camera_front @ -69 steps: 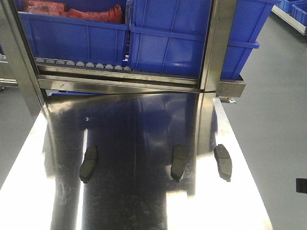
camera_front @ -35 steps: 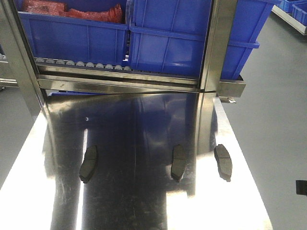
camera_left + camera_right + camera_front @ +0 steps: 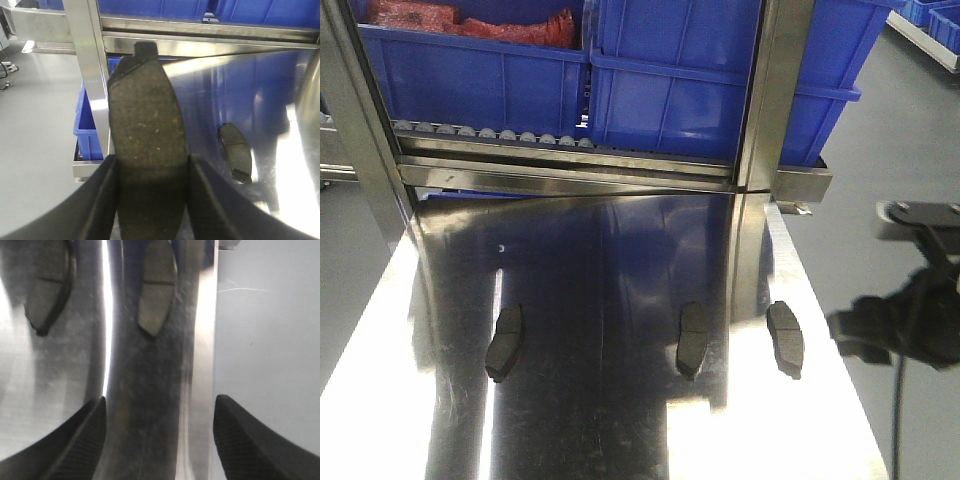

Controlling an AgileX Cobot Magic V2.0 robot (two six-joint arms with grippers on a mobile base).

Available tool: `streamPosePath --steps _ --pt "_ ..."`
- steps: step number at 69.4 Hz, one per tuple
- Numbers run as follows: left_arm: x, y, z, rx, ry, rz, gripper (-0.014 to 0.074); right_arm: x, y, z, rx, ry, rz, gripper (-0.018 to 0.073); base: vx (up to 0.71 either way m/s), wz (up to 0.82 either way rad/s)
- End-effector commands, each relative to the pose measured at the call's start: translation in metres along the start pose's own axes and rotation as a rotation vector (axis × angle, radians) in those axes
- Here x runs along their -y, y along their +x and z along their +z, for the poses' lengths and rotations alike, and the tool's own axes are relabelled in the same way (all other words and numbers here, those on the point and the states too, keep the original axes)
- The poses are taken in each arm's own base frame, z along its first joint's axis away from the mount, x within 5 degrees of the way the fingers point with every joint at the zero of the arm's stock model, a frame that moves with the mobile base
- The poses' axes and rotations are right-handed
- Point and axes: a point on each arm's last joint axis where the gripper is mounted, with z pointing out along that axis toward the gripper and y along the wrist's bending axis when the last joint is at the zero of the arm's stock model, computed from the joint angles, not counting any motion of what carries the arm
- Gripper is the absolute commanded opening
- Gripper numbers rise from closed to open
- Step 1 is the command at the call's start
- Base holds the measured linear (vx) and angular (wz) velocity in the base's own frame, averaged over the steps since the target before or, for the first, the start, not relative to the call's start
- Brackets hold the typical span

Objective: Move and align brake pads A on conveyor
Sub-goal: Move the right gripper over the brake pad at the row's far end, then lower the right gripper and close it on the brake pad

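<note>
My left claw (image 3: pixel 152 162) is pinching a flat, oblong, dark grey brake pad (image 3: pixel 147 110) by its two long edges; my black, rough-surfaced fingers (image 3: pixel 102 200) press on either side of it; it points lengthwise away from me, showing a speckled, slightly curved face and a small black backing tab at its far end. Ahead of this claw and to its right, the left pad (image 3: pixel 235 152), dark grey with a black edge, lies flat on the shiny stainless-steel table (image 3: pixel 280 90); to the claw's left stand a steel post (image 3: pixel 92 75) and grey floor.

My right claw (image 3: pixel 160 400) is spread wide with nothing in its gap; it hangs over the table's right edge strip; this view is blurred. Straight ahead of it lies the right pad (image 3: pixel 156 287), and further to its left the middle pad (image 3: pixel 47 285); each shows a thin groove across its middle and a dark backing rim. From the front, these three sit in a rough row, well apart; my right arm (image 3: pixel 905 325) is a dark blur just beside the right pad, off the table's edge; blue plastic bins (image 3: pixel 670 90) stand beyond.
</note>
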Motion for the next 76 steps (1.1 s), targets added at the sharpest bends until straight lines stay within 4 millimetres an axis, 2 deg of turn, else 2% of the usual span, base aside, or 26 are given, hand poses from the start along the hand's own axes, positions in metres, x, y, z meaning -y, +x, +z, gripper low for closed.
streamPosePath --steps 1,17,34,54,76 --pt "0.000 -0.017 -0.003 0.119 -0.002 -0.011 -0.0006 -0.006 -0.031 0.002 0.065 -0.013 0.000 0.0453 0.00 0.00" --pt "0.000 -0.017 -0.003 0.119 -0.002 -0.011 -0.0006 -0.006 -0.071 0.052 -0.058 0.006 0.008 0.0453 0.00 0.00" --pt "0.000 -0.017 -0.003 0.119 -0.002 -0.011 -0.0006 -0.005 -0.093 0.091 -0.133 0.022 0.000 0.0453 0.00 0.00" --pt "0.000 -0.017 -0.003 0.119 -0.002 -0.011 -0.0006 -0.004 -0.104 0.114 -0.157 0.032 -0.007 0.0453 0.00 0.00" --pt "0.000 -0.017 -0.003 0.119 -0.002 -0.011 -0.0006 0.000 -0.103 0.131 -0.178 0.058 0.003 0.0453 0.00 0.00"
